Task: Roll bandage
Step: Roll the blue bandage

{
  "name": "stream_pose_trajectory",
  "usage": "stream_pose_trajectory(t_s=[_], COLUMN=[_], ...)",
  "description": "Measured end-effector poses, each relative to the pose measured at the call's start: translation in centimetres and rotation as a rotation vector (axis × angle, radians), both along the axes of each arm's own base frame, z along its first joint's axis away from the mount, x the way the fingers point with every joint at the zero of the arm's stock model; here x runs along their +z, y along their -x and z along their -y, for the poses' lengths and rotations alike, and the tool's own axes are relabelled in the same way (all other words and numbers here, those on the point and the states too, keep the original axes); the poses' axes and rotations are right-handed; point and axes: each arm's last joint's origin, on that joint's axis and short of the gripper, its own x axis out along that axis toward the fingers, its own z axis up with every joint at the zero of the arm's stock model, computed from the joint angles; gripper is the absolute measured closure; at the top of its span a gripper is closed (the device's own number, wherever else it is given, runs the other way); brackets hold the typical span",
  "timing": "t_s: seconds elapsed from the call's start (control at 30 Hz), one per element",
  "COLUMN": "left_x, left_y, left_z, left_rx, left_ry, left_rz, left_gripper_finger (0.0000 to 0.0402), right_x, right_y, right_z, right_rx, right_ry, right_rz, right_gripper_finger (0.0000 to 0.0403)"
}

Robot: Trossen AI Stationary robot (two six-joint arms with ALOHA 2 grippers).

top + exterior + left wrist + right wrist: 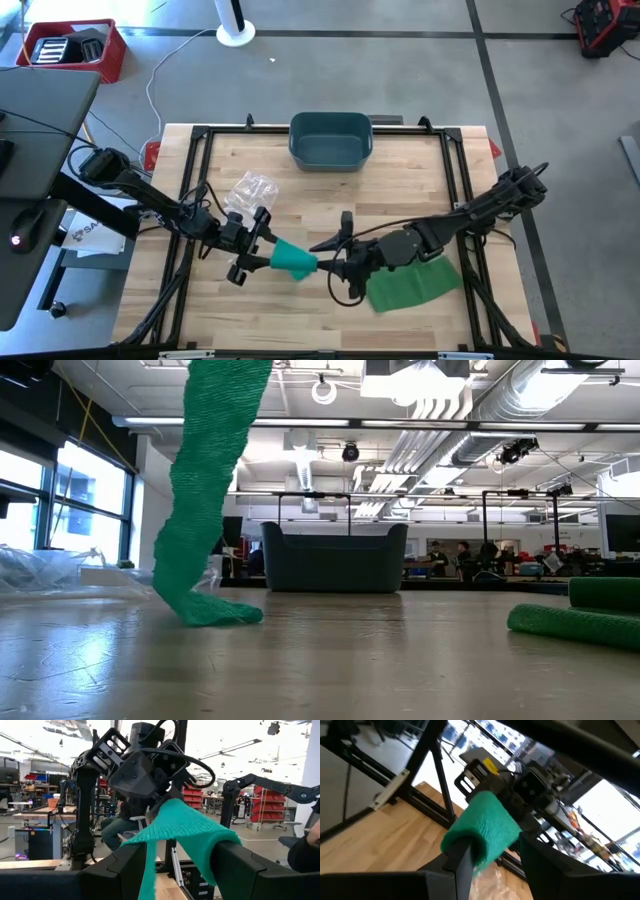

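Note:
A green bandage (293,260) hangs in the air over the table's middle, between my two grippers. My left gripper (262,248) comes from the left and has the bandage's wider end between its fingers. My right gripper (325,266) comes from the right, part open, with one finger in the rolled, narrower end (485,832). A loose strip (205,510) drops from the held part, and its lower end (210,610) lies crumpled on the tabletop. My left gripper has the bandage's wide end (192,835) between its two fingers; the cloth fills the gap and folds over one finger (235,865). The fingers come nearly level from the table's left. The strip (147,870) hangs slack beside the other finger. My right gripper has one finger inside the rolled end (487,842) and the other free of it; the fingers come nearly level from the table's right. The roll sticks out past the fingertips toward the left gripper, several layers thick and clear of the table.
A second piece of green bandage (410,285) lies flat on the table's right side, below the right arm. A blue-grey bin (331,139) stands at the far edge's middle. A clear plastic bag (250,190) lies left of centre. Black frame rails (195,160) border the table.

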Motion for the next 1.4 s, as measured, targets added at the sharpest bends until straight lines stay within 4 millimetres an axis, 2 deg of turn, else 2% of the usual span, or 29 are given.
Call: stream_pose_trajectory(t_s=[0.23, 0.6, 0.87, 1.03, 1.23, 1.4], left_x=[0.0, -0.4, -0.2, 0.7, 0.7, 0.1], left_y=[0.0, 0.0, 1.5, 2.9, 3.2, 2.4], left_z=[0.0, 0.0, -0.8, -0.8, 0.2, 1.6], left_rx=[0.001, 0.008, 0.074, 0.146, 0.254, 0.34], left_ry=[0.001, -0.024, -0.094, -0.161, -0.307, -0.474], left_rz=[-0.003, -0.052, -0.184, -0.164, -0.118, -0.092], left_gripper_finger=[0.0202, 0.0202, 0.0202, 0.0202, 0.0202, 0.0202], right_x=[-0.9, -0.8, -0.3, 0.5, 0.8, 0.3], right_y=[-0.8, -0.7, 0.3, 1.7, 2.7, 2.8], right_z=[-0.2, -0.2, -1.1, -1.7, -1.4, -0.4], right_rx=[-0.007, -0.094, -0.145, -0.184, -0.186, -0.184], right_ry=[0.056, 0.161, 0.173, 0.176, 0.11, 0.058], right_rz=[-0.001, 0.01, 0.018, 0.02, -0.034, -0.104], right_gripper_finger=[0.0271, 0.0396, 0.0399, 0.04, 0.0401, 0.0402])
